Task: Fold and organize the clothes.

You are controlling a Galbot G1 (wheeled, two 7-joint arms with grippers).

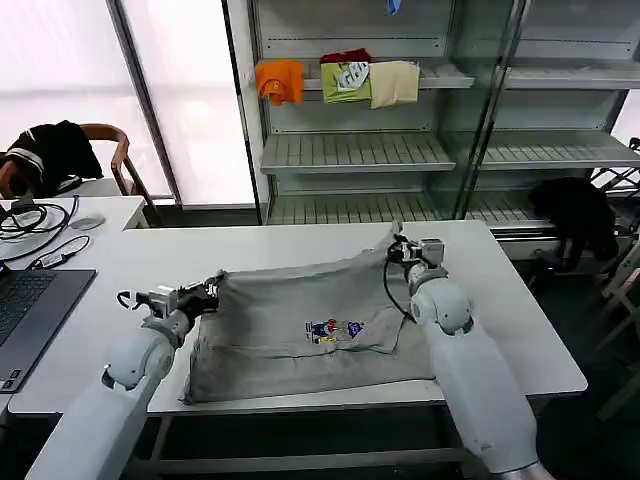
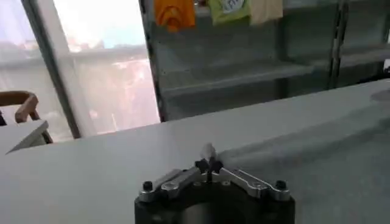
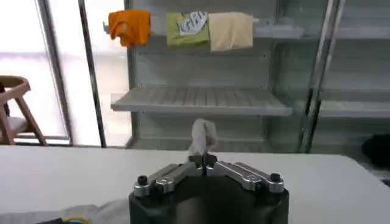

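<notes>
The grey T-shirt [image 1: 310,325] lies partly folded on the bench [image 1: 300,250], its far corners pinched by the left end effector [image 1: 213,290] and right end effector [image 1: 398,247].

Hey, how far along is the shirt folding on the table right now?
Partway. The grey T-shirt lies on the table, its bottom part already doubled over. In hand: the left tool and right tool each pinch a far corner, shut. Left: finishing the folds and putting it away.
</notes>
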